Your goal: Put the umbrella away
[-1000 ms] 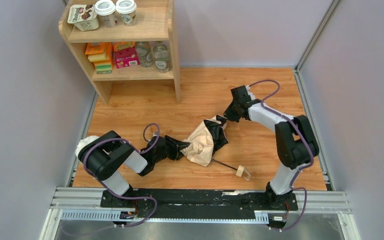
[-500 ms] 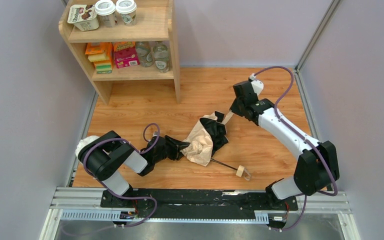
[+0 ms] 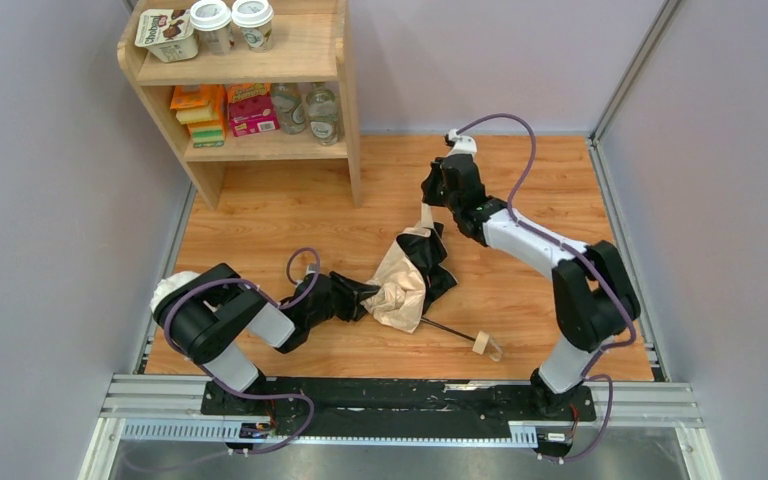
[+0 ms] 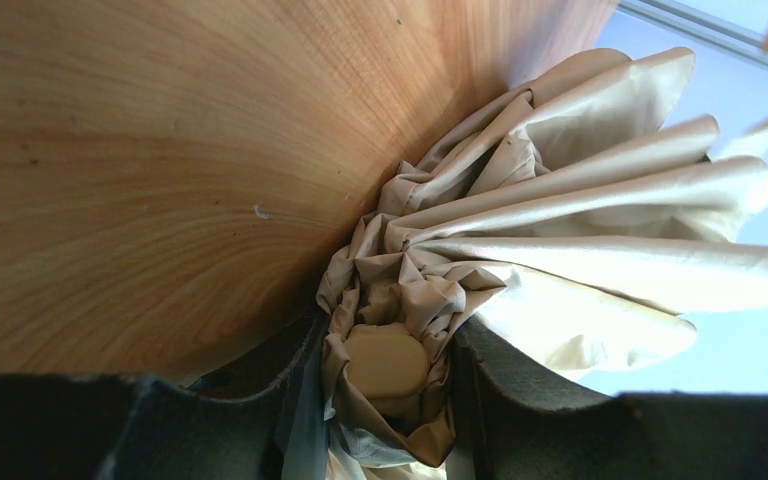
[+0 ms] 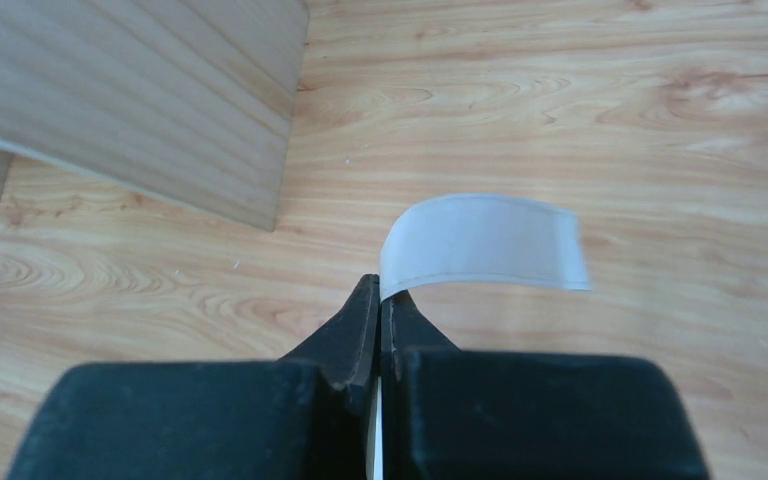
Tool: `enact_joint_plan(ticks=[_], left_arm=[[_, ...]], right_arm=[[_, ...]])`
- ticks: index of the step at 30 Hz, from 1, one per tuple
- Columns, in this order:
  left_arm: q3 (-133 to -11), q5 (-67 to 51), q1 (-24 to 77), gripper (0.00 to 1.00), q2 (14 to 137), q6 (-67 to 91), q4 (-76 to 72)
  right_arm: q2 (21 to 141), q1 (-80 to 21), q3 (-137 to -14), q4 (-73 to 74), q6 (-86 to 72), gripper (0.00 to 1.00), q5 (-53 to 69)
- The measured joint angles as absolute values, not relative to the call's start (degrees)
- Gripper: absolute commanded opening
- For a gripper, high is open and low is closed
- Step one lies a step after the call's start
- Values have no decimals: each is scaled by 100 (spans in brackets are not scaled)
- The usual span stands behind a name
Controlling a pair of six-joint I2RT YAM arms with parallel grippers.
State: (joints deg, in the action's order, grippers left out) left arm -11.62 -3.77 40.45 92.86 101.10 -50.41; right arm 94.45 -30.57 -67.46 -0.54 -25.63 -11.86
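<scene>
Left claw (image 3: pixel 362 297): jaws part-open, clamped round the bunched crown of the umbrella (image 3: pixel 400 285). The pale fabric fans out ahead of its fingers. Right claw (image 5: pixel 380 300): pinched fully together on the end of the beige strap (image 5: pixel 485 240), which curls out just past its tips. Canopy lies crumpled on the table (image 3: pixel 280 215) between both claws. Wooden handle (image 3: pixel 480 343) lies apart from both.

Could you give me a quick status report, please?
Left claw gripping umbrella tip. Right claw shut on strap. Shelf close by, not touching.
</scene>
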Motion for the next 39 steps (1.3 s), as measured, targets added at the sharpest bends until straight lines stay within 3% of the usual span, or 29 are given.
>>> enact_joint_plan(ticks=[8, 16, 21, 31, 34, 39], left_arm=[[-1153, -209, 4158, 0, 9181, 10138, -4919], [-1131, -161, 4187, 0, 9192, 10197, -4950], [-1127, -148, 4193, 0, 9220, 10285, -4984], [-1120, -211, 4202, 0, 9238, 10326, -4998], [-1120, -259, 4204, 0, 9238, 10324, -4998], [-1127, -274, 4204, 0, 9249, 10348, -4998]], right_arm=[[10945, -2309, -6744, -1592, -2825, 0, 333], [11677, -1940, -6866, -2145, -3030, 0, 1234], [12265, -1855, -7625, -1817, -3100, 0, 1697], [12267, -1798, -7773, -659, -2764, 9, 1586], [12267, -1673, -7898, -445, -2615, 15, 1588], [12510, -1492, -9024, 261, -2305, 60, 1417]])
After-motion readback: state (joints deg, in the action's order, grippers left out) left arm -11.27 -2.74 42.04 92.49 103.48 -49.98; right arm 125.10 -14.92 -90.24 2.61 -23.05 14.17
